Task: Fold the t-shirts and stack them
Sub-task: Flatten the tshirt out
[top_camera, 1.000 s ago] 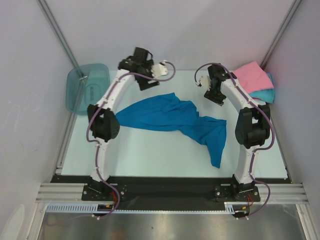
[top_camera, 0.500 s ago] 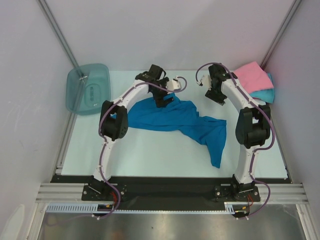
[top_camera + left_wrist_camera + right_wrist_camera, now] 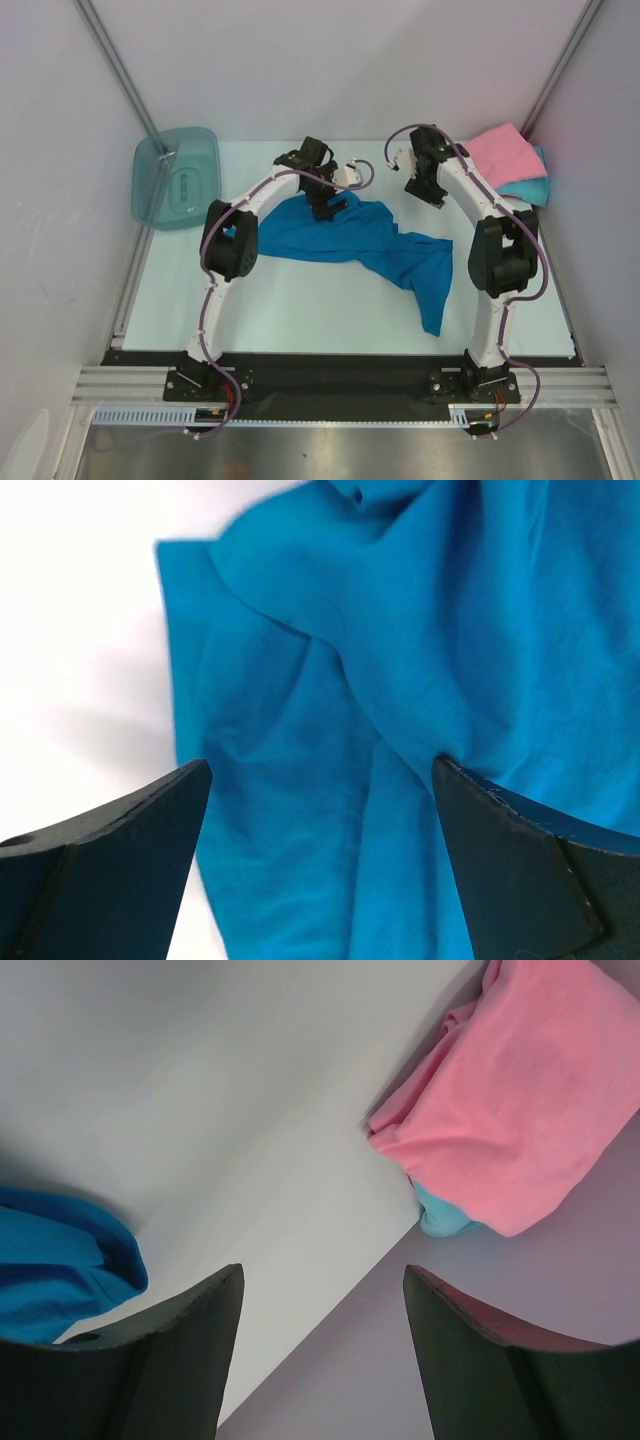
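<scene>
Pose: left arm [image 3: 215,300] rises from its base at the near edge, elbow bent at left-centre, forearm reaching far & rightward. Left pincer [image 3: 328,203] points down over the far edge of the deep blue crumpled cloth t-shirt [image 3: 350,235]. In left wrist view it's spread wide w/ nothing clamped btwn its dark fingers [image 3: 110,870]. Blue folds fill the gap. Right finger's tip sits at a crease, but can't tell if it touches.

Right arm [image 3: 490,310] stands at near right, elbow high, forearm bent far & leftward. Right pincer [image 3: 428,192] hangs over the bare pale tabletop [image 3: 300,300], just right of the blue shirt's far edge. In its own wrist view it's parted & holds nothing.

Blue shirt lies unfolded & bunched across mid tabletop btwn the arms, w/ one end trailing toward near right. Pink folded cloth t-shirt [image 3: 505,155] sits at the far right corner, on top of the lighter turquoise cloth t-shirt [image 3: 535,188].

Hidden/cut off: turquoise shirt is mostly covered by the pink one, only its edge shows. Finger bases are cut by the lower frame edge in both wrist views. From above, left pincer's fingers blur into the dark wrist. Translucent teal plastic bin [image 3: 175,175] at far left is crossed by a metal frame post [image 3: 125,85].
</scene>
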Robot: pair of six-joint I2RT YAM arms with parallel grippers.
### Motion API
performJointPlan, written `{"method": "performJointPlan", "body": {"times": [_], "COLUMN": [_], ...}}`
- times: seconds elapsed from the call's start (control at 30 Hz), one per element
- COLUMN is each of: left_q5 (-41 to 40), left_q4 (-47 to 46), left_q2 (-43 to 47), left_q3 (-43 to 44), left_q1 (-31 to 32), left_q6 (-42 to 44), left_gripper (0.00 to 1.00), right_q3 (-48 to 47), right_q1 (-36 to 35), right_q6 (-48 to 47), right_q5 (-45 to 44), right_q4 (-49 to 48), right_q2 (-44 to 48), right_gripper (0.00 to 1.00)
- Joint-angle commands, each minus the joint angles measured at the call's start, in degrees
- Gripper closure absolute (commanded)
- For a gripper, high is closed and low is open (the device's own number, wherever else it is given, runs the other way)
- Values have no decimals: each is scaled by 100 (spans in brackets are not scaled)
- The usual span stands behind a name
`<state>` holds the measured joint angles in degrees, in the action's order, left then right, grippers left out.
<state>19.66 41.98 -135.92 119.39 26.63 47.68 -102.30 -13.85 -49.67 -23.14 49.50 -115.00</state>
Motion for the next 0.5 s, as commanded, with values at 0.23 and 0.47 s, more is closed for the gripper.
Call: {"method": "performJointPlan", "body": {"times": [0.23, 0.47], "left_q5": [-463, -613], "left_q4": [-137, 521], "left_q2": [-216, -822], "left_q3": [-198, 602], "left_q1": [79, 79], "left_q6": [215, 215], "left_gripper": [7, 36], "right_q3": [-229, -202], "right_q1": [-127, -224], "right_q6": [1, 45], "right_q5": [-33, 37], "right_q4": [43, 165], "right_q2": [285, 303], "right_gripper": [29, 29]}}
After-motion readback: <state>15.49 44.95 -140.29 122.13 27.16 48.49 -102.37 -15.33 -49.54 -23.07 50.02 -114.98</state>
